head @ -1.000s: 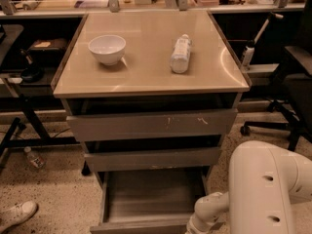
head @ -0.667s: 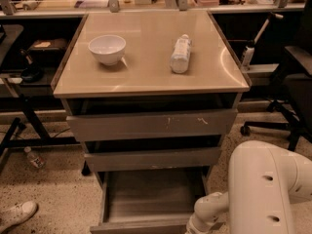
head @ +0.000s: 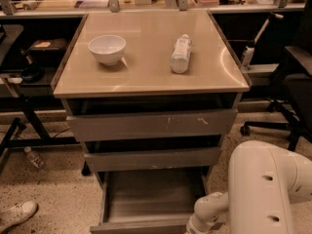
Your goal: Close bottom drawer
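Lowest of three, the bottom drawer stands pulled well out beneath the front edge of the bench, its grey box interior exposed and bare. Above it sit the middle drawer front and the top drawer front, the latter marked with white scratches; a dark gap shows over each. On the bench top, a white bowl rests upright near the left edge, and a plastic bottle lies on its side toward the right edge, well apart from the bowl. The robot's white arm fills the space below the front-right corner, its wrist link beside the open drawer's right side. The gripper lies past the lower frame edge, so its state cannot be told.
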Tool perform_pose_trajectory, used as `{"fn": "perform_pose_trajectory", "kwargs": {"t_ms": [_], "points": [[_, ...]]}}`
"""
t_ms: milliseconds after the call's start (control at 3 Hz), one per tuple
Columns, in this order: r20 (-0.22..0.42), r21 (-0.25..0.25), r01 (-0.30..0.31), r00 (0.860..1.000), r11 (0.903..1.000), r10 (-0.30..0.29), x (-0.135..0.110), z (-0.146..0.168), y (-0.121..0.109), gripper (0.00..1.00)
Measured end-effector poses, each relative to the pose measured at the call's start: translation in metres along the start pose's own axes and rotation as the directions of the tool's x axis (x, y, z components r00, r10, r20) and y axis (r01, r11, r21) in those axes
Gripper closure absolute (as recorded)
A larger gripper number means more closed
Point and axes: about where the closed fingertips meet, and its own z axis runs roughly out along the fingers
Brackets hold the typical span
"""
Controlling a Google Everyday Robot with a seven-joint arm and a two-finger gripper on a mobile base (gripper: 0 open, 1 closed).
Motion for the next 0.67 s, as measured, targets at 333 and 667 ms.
{"fn": "perform_pose_trajectory", "kwargs": {"t_ms": [333,667], "points": [[0.0,0.0,0.0,1.0,1.0,0.0,0.0,0.0,0.0,0.11],[0.0,0.0,0.0,1.0,1.0,0.0,0.0,0.0001,0.0001,0.0]]}}
